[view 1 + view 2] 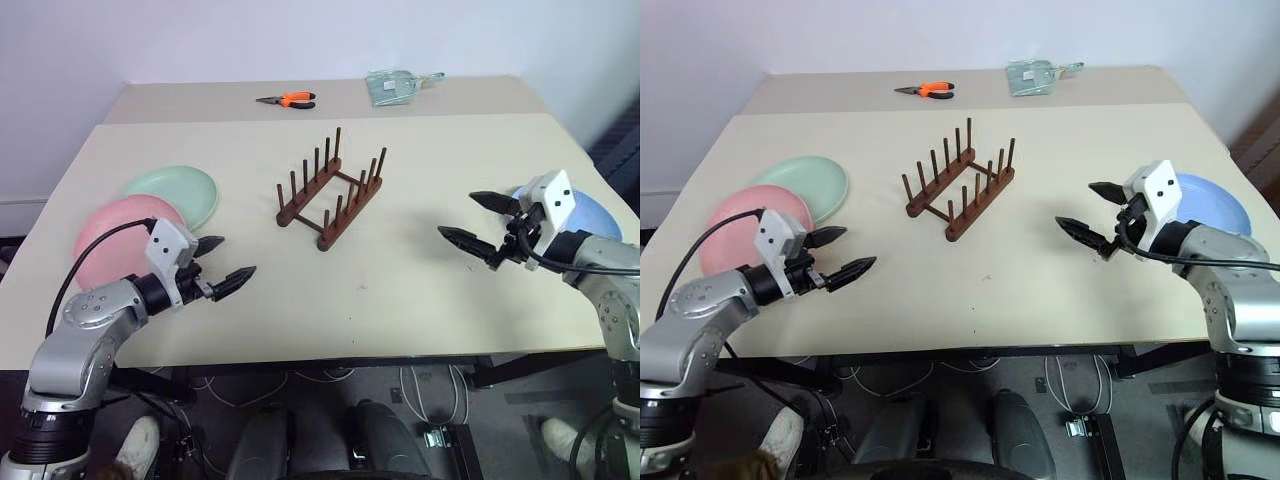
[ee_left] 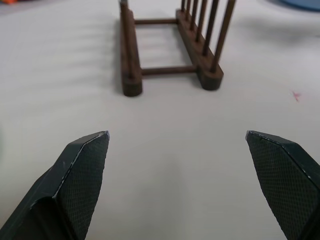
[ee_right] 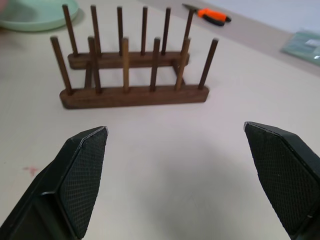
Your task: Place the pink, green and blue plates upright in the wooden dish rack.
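Note:
The dark wooden dish rack (image 1: 331,188) stands empty in the middle of the table. At the left lie the green plate (image 1: 178,192) and, overlapping its near edge, the pink plate (image 1: 112,243), both flat. The blue plate (image 1: 1216,205) lies flat at the right, partly behind my right hand. My left gripper (image 1: 225,262) hovers open just right of the pink plate, pointing toward the rack. My right gripper (image 1: 478,222) hovers open left of the blue plate, also facing the rack. Nothing is between either pair of fingers.
Orange-handled pliers (image 1: 289,99) and a clear plastic packet (image 1: 393,87) lie on the second table at the back. A cable (image 1: 85,262) loops from my left wrist over the pink plate. The table's front edge runs just below both hands.

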Motion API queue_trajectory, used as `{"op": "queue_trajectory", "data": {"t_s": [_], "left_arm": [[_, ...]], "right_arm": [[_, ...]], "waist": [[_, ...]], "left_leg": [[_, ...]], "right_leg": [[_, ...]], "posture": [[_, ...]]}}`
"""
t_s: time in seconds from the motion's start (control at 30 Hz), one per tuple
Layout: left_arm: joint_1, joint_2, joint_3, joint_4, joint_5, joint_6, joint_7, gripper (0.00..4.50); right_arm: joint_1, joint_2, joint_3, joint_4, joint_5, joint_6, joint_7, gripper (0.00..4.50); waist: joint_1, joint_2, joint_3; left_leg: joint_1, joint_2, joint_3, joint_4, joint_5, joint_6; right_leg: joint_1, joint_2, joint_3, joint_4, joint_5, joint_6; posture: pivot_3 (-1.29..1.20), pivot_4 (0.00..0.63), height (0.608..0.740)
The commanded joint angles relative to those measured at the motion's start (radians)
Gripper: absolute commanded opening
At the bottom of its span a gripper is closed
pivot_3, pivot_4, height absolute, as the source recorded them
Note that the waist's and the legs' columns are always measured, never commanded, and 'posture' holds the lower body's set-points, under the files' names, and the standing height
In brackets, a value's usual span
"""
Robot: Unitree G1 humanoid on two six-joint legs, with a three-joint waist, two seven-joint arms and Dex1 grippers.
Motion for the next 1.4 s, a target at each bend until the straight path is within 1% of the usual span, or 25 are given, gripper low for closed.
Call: {"op": "queue_trajectory", "data": {"t_s": [0.03, 0.23, 0.53, 0.67, 0.7, 0.77, 0.83, 0.9, 0.97, 1.07, 1.13, 1.23, 1.33, 1.37, 1.4], "left_arm": [[0.002, -0.013, -0.012, -0.039, 0.017, -0.020, 0.022, 4.50], [0.037, -0.056, -0.050, -0.082, 0.051, -0.026, 0.068, 4.50], [0.029, -0.122, -0.154, -0.105, 0.121, -0.032, 0.133, 4.50], [0.001, -0.163, -0.210, -0.074, 0.175, -0.021, 0.190, 4.50], [-0.012, -0.188, -0.220, -0.053, 0.184, -0.001, 0.217, 4.50], [-0.044, -0.241, -0.282, -0.019, 0.235, 0.027, 0.274, 4.50], [-0.075, -0.275, -0.364, 0.014, 0.319, -0.002, 0.310, 4.50], [-0.118, -0.342, -0.400, 0.061, 0.343, -0.005, 0.351, 4.50], [-0.170, -0.408, -0.424, 0.133, 0.356, -0.024, 0.368, 4.50], [-0.264, -0.459, -0.470, 0.308, 0.427, -0.076, 0.385, 4.50], [-0.326, -0.499, -0.464, 0.416, 0.444, -0.087, 0.412, 4.50], [-0.402, -0.556, -0.428, 0.535, 0.432, -0.107, 0.430, 4.50], [-0.435, -0.590, -0.416, 0.598, 0.427, -0.144, 0.422, 4.50], [-0.435, -0.595, -0.412, 0.604, 0.424, -0.154, 0.414, 4.00], [-0.432, -0.599, -0.408, 0.607, 0.419, -0.163, 0.404, 3.71]], "right_arm": [[-0.038, 0.007, -0.001, -0.003, -0.012, -0.036, -0.007, 4.47], [-0.060, 0.019, 0.027, 0.008, -0.023, -0.046, -0.001, 4.47], [-0.005, 0.038, 0.057, -0.096, -0.006, -0.010, -0.008, 4.47], [0.018, 0.054, 0.063, -0.148, 0.007, 0.016, -0.023, 4.47], [0.025, 0.060, 0.067, -0.166, 0.010, 0.025, -0.029, 4.47], [0.047, 0.074, 0.073, -0.210, 0.025, 0.048, -0.041, 4.47], [0.069, 0.093, 0.084, -0.262, 0.040, 0.077, -0.062, 4.47], [0.092, 0.104, 0.095, -0.316, 0.059, 0.105, -0.079, 4.47], [0.103, 0.118, 0.107, -0.358, 0.075, 0.128, -0.096, 4.47], [0.112, 0.140, 0.139, -0.378, 0.065, 0.133, -0.120, 4.47], [0.119, 0.144, 0.153, -0.387, 0.055, 0.127, -0.125, 4.47], [0.128, 0.140, 0.144, -0.385, 0.053, 0.120, -0.135, 4.47], [0.147, 0.129, 0.134, -0.382, 0.045, 0.107, -0.133, 4.47], [0.151, 0.129, 0.134, -0.386, 0.045, 0.107, -0.134, 4.50], [0.155, 0.129, 0.134, -0.389, 0.045, 0.105, -0.136, 4.50]], "waist": [[-0.001, 0.000, 0.000], [0.000, 0.000, 0.000], [0.001, 0.000, 0.000], [0.001, 0.000, 0.000], [0.001, 0.000, 0.000], [0.005, 0.000, 0.000], [0.004, 0.000, 0.000], [0.006, -0.001, 0.000], [0.008, -0.001, 0.000], [0.009, -0.001, 0.000], [0.011, -0.001, 0.000], [0.017, -0.001, 0.000], [0.023, -0.001, 0.000], [0.024, -0.001, 0.000], [0.024, -0.001, 0.000]], "left_leg": [[0.000, 0.000, 0.000, 0.000, 0.000, 0.000], [0.000, 0.000, 0.000, 0.000, 0.000, 0.000], [0.000, 0.000, 0.000, 0.000, 0.000, 0.000], [0.000, 0.000, 0.000, 0.000, 0.000, 0.000], [0.000, 0.000, 0.000, 0.000, 0.000, 0.000], [0.000, 0.000, 0.000, 0.000, 0.000, 0.000], [0.000, 0.000, 0.000, 0.001, 0.000, 0.000], [-0.001, 0.000, 0.000, 0.001, 0.000, 0.000], [-0.001, 0.000, 0.000, 0.001, 0.000, 0.000], [-0.001, 0.000, 0.000, 0.002, 0.000, 0.000], [0.000, 0.000, 0.000, 0.002, 0.000, 0.000], [0.000, -0.001, 0.000, 0.002, 0.000, 0.000], [0.000, -0.001, 0.000, 0.002, 0.000, 0.000], [0.000, -0.001, 0.000, 0.002, 0.000, 0.000], [0.000, -0.001, 0.000, 0.002, 0.000, 0.000]], "right_leg": [[0.000, 0.000, 0.000, 0.000, 0.000, 0.000], [0.000, 0.000, 0.000, 0.000, 0.000, 0.000], [0.000, 0.000, 0.000, 0.000, 0.000, 0.000], [0.000, 0.000, 0.000, 0.000, 0.000, 0.000], [0.000, 0.000, 0.000, 0.000, 0.000, 0.000], [0.000, 0.000, 0.000, 0.000, 0.000, 0.000], [0.000, 0.000, 0.000, 0.000, 0.000, 0.000], [0.000, 0.000, 0.000, 0.000, 0.000, 0.001], [0.000, 0.001, 0.000, 0.000, 0.001, 0.001], [0.000, 0.002, 0.000, 0.000, 0.001, 0.002], [0.001, 0.002, 0.000, 0.000, 0.001, 0.002], [0.001, 0.002, 0.000, 0.000, 0.001, 0.002], [0.001, 0.003, 0.000, 0.000, 0.001, 0.002], [0.001, 0.003, 0.000, 0.000, 0.001, 0.002], [0.001, 0.002, 0.000, 0.000, 0.001, 0.002]], "posture": [[0.00, 0.150, 0.740], [0.00, 0.150, 0.740], [0.00, 0.150, 0.740], [0.00, 0.150, 0.740], [0.00, 0.150, 0.740], [0.00, 0.150, 0.740], [0.00, 0.150, 0.740], [0.00, 0.150, 0.740], [0.00, 0.150, 0.740], [0.00, 0.150, 0.740], [0.00, 0.150, 0.740], [0.00, 0.150, 0.740], [0.00, 0.150, 0.740], [0.00, 0.150, 0.740], [0.00, 0.150, 0.740]]}}
